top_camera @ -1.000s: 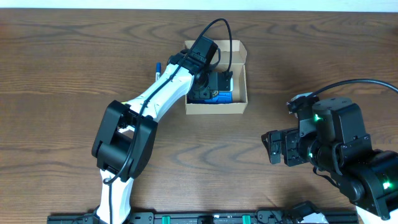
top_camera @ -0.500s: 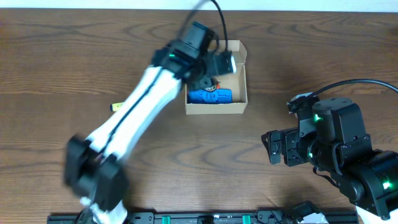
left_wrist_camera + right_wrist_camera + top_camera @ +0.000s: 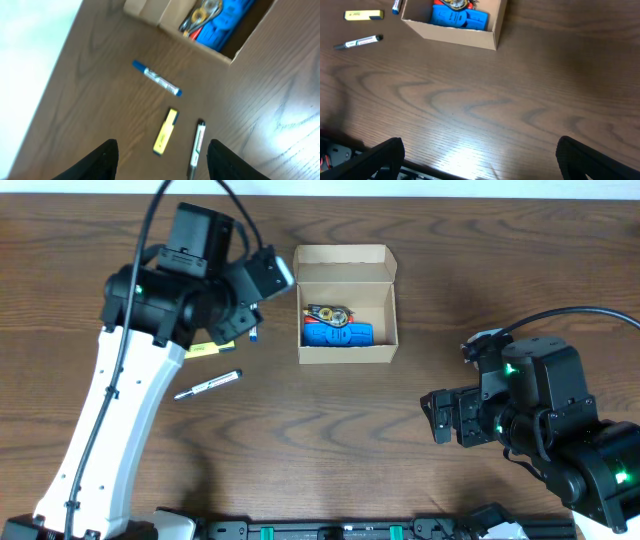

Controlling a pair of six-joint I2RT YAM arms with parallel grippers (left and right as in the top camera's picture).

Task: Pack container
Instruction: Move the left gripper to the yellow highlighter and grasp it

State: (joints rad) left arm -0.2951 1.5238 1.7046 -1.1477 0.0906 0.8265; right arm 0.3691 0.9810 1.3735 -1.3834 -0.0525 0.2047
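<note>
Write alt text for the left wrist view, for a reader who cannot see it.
A blue-capped marker, a yellow highlighter and a black-capped marker lie apart on the table. Beyond them stands the open box, holding a blue item. The fingers frame the bottom edge, spread and empty.

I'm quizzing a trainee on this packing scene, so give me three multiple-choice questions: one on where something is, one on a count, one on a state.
1. The yellow highlighter lies: A) in the cardboard box; B) on the table, outside it; C) on the box's lid.
2. Pens outside the box: A) one; B) three; C) five.
3. The box is: A) open; B) shut; C) taped.
Answers: B, it lies on bare wood; B, the blue-capped marker, the highlighter and the black marker; A, the blue item inside shows.
</note>
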